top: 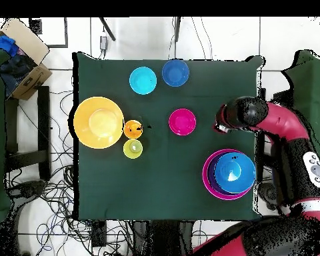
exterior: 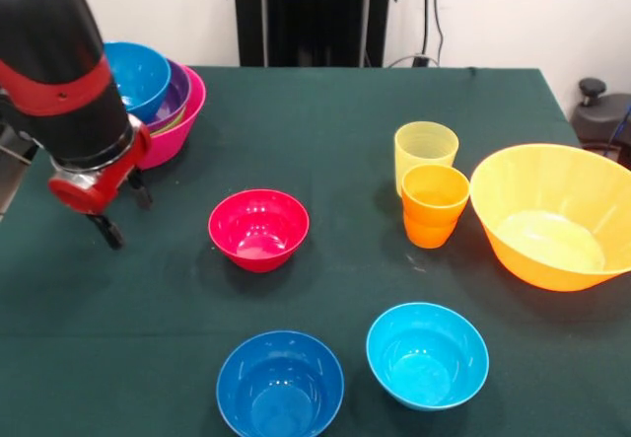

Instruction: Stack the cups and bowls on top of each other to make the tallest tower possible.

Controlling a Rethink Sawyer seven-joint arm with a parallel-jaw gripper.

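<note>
where the dark green table is seen from the front, the tower is found at its far left corner: a large pink bowl as base, with a purple bowl nested inside and a sky blue bowl seated on top; only a thin lime edge of a green bowl is glimpsed between the rims. all are glossy round plastic. in the overhead view the same stack is seen as concentric rings, blue within pink. the gripper is held low just beside the tower, apart from it, under the red and black arm; two dark fingers are seen spread with nothing between them, so the jaws are recorded as open and empty. a small red bowl is noted upright near the table's middle, a dark blue bowl and a cyan bowl side by side, apart, at the near edge. the pale yellow cup and the shorter orange cup are found upright, touching or nearly so, just beside the large orange bowl at the right.
</note>
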